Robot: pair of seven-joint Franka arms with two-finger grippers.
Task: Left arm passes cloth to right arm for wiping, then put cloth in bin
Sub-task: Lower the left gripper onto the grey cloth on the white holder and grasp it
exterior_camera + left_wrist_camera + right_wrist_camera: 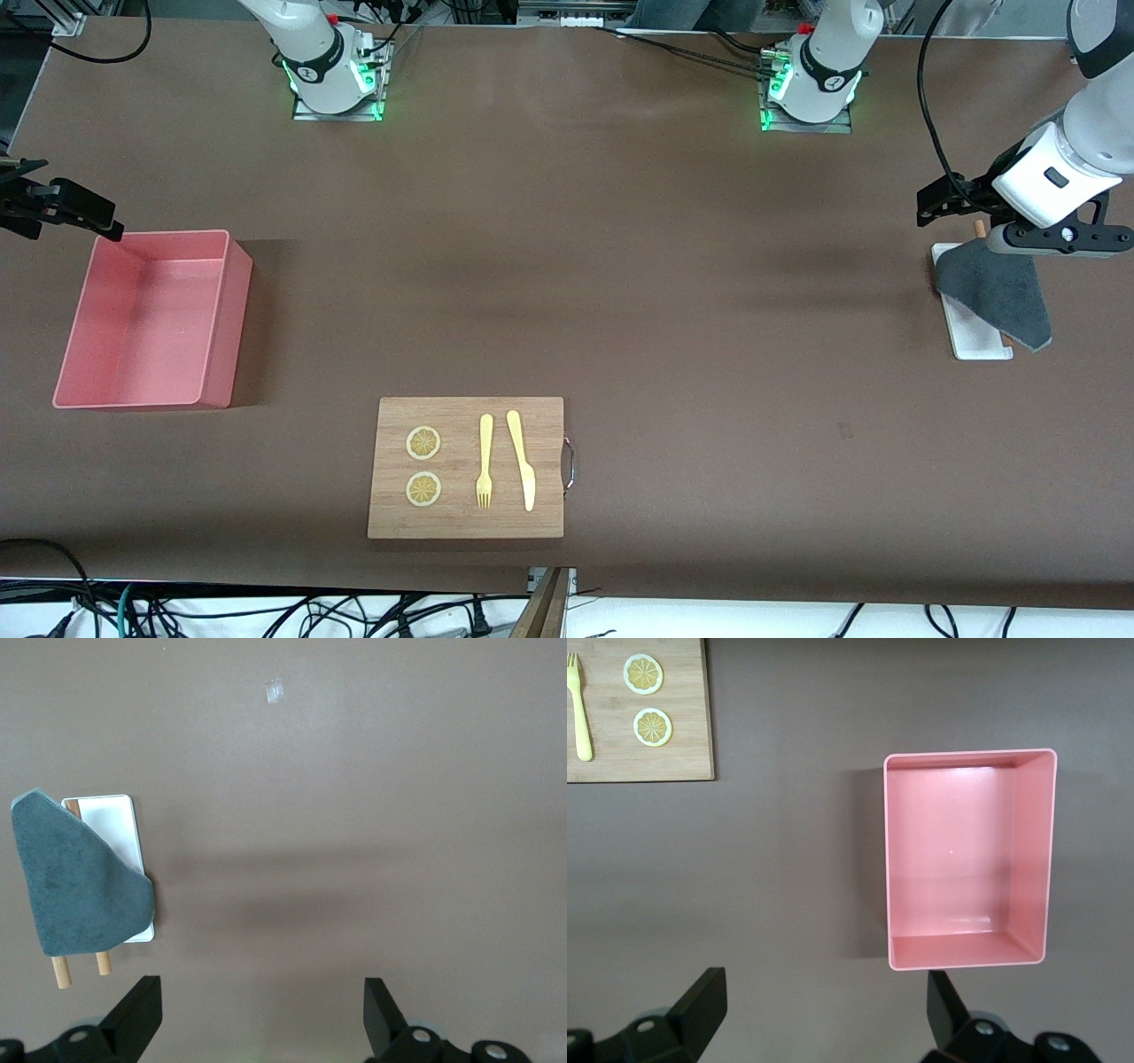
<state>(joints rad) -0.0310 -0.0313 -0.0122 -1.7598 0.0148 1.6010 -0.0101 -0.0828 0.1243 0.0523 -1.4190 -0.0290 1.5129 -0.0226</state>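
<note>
Cloth (997,292) drapes over white tray (974,338) at left arm's end. Left gripper (261,1014) hangs spread above table nearby; right gripper (824,1010) spread beside bin (221,301). Wooden sticks (60,972) under cloth: clearest in left wrist view.

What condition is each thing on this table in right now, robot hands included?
cloth: draped over the white tray, not held.
bin: empty.
left gripper: open, up near the cloth.
right gripper: open, up near the bin.
wooden board: carries lemon slices, fork, knife.
</note>
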